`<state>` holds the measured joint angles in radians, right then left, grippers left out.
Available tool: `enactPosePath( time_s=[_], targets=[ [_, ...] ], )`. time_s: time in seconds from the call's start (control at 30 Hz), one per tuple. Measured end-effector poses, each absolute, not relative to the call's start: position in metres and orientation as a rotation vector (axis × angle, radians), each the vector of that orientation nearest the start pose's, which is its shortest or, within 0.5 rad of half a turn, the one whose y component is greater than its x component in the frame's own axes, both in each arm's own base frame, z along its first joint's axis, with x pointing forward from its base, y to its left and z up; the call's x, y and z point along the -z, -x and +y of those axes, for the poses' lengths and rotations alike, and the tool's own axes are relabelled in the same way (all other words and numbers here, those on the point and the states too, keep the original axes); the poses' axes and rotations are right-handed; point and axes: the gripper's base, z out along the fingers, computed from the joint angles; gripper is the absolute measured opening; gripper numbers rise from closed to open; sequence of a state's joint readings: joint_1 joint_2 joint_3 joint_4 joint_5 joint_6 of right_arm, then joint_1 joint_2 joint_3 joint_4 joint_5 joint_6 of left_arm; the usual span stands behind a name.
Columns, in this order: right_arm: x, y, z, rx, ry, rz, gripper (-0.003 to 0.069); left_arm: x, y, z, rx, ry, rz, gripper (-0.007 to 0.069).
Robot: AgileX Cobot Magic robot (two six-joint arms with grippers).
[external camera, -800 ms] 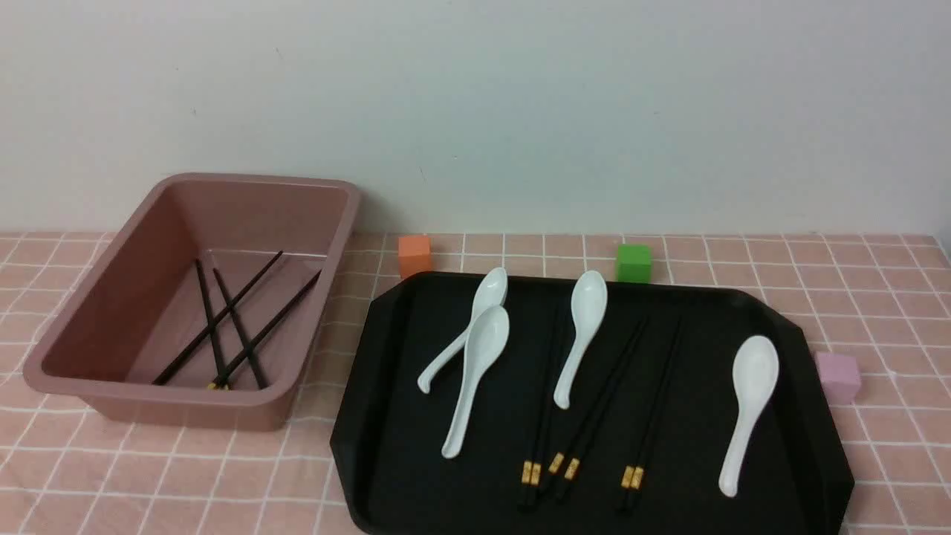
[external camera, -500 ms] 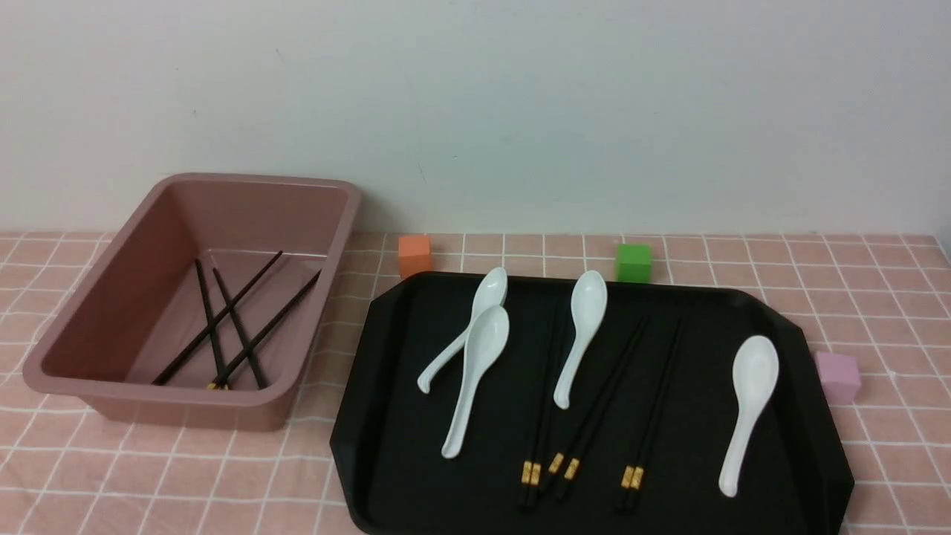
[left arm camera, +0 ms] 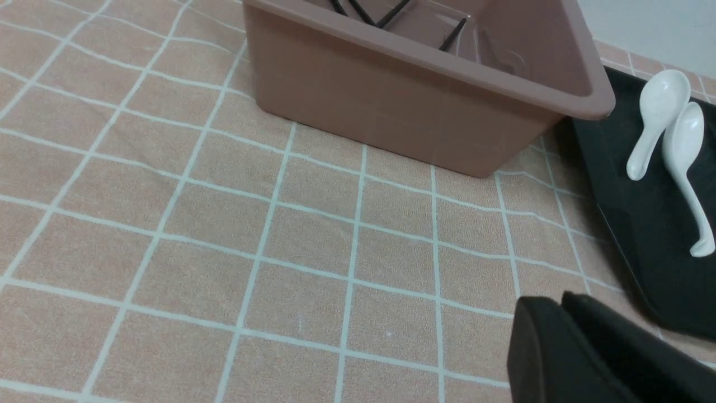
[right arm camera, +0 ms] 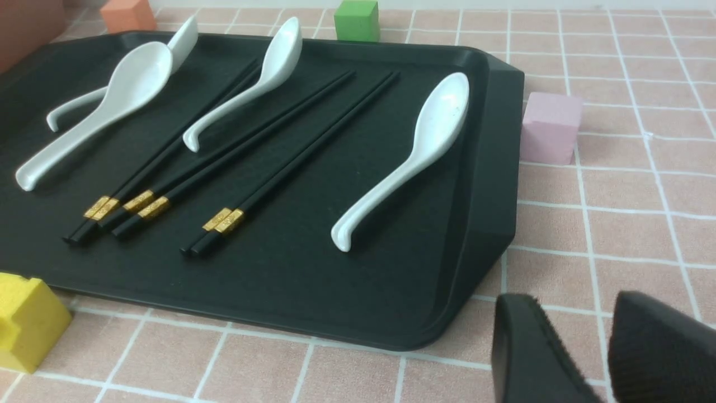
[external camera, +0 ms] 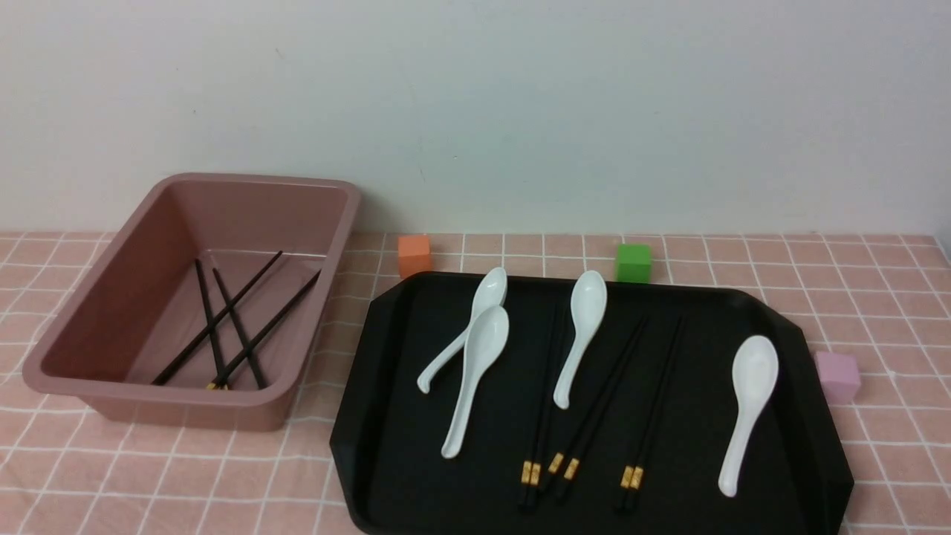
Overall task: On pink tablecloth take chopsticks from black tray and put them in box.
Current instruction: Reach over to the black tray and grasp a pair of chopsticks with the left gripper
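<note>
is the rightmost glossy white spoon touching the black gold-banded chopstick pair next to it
Apart. The right wrist view shows a strip of bare black tray between the white spoon and those chopsticks.

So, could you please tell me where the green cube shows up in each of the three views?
Front view: the green cube stands just behind the far rim of the black tray, right of centre.
Left wrist view: not in it; only one end of the black tray shows.
Right wrist view: the green cube stands just beyond the far rim of the black tray.
Shared landmark: the black tray, seen in all three views.
</note>
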<state>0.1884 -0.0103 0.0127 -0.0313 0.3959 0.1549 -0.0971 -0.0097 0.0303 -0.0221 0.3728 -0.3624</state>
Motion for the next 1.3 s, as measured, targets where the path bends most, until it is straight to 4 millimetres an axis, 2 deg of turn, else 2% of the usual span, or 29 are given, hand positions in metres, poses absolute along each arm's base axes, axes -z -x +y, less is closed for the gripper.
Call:
enactPosePath(
  time_s=[0.13,0.17,0.3,0.43,0.5,0.57,0.6,0.63,0.67,0.7,0.73,0.77,0.83,0.93,0.97,1.07,1.13,1.23,1.27,1.3],
  targets=[
    [-0.174,-0.051,0.009,-0.204,0.051,1.886,0.0240,-0.179,-0.054,-0.008,0.497,0.386,1.763,0.0051],
    [-0.174,-0.051,0.009,-0.204,0.051,1.886,0.0240,-0.182,-0.055,-0.010,0.615,0.486,1.715,0.0053],
    [-0.174,-0.051,0.009,-0.204,0.051,1.886,0.0240,-0.189,-0.056,-0.012,0.893,0.730,1.582,0.0059],
    [-0.174,-0.051,0.009,-0.204,0.051,1.886,0.0240,-0.192,-0.056,-0.011,0.947,0.774,1.531,0.0064],
    [-0.174,-0.051,0.009,-0.204,0.051,1.886,0.0240,-0.202,-0.054,-0.012,0.966,0.767,1.531,0.0064],
    [-0.174,-0.051,0.009,-0.204,0.051,1.886,0.0240,-0.217,-0.051,-0.014,0.970,0.730,1.537,0.0064],
    [-0.174,-0.051,0.009,-0.204,0.051,1.886,0.0240,-0.235,-0.049,-0.016,0.960,0.688,1.562,0.0064],
    [-0.174,-0.051,0.009,-0.204,0.051,1.886,0.0240,-0.235,-0.050,-0.016,0.953,0.687,1.569,0.0064],
    [-0.174,-0.051,0.009,-0.204,0.051,1.886,0.0240,-0.257,-0.052,-0.019,0.909,0.628,1.664,0.0066],
    [-0.174,-0.051,0.009,-0.204,0.051,1.886,0.0240,-0.263,-0.054,-0.021,0.878,0.594,1.723,0.0066],
    [-0.174,-0.051,0.009,-0.204,0.051,1.886,0.0240,-0.278,-0.061,-0.024,0.825,0.538,1.827,0.0065],
    [-0.174,-0.051,0.009,-0.204,0.051,1.886,0.0240,-0.280,-0.062,-0.025,0.809,0.518,1.846,0.0065],
    [-0.174,-0.051,0.009,-0.204,0.051,1.886,0.0240,-0.297,-0.080,-0.031,0.724,0.415,2.069,0.0065],
    [-0.174,-0.051,0.009,-0.204,0.051,1.886,0.0240,-0.306,-0.111,-0.038,0.634,0.287,2.319,0.0061],
    [-0.174,-0.051,0.009,-0.204,0.051,1.886,0.0240,-0.306,-0.114,-0.038,0.623,0.270,2.333,0.0057],
    [-0.174,-0.051,0.009,-0.204,0.051,1.886,0.0240,-0.298,-0.157,-0.043,0.549,0.186,2.516,-0.0013],
    [-0.174,-0.051,0.009,-0.204,0.051,1.886,0.0240,-0.289,-0.178,-0.050,0.539,0.159,2.576,-0.0013],
    [-0.174,-0.051,0.009,-0.204,0.051,1.886,0.0240,-0.276,-0.203,-0.074,0.538,0.038,2.651,-0.0013],
    [-0.174,-0.051,0.009,-0.204,0.051,1.886,0.0240,-0.274,-0.205,-0.083,0.544,-0.007,2.660,-0.0013],
    [-0.174,-0.051,0.009,-0.204,0.051,1.886,0.0240,-0.272,-0.212,-0.099,0.551,-0.070,2.672,-0.0013]
  ],
)
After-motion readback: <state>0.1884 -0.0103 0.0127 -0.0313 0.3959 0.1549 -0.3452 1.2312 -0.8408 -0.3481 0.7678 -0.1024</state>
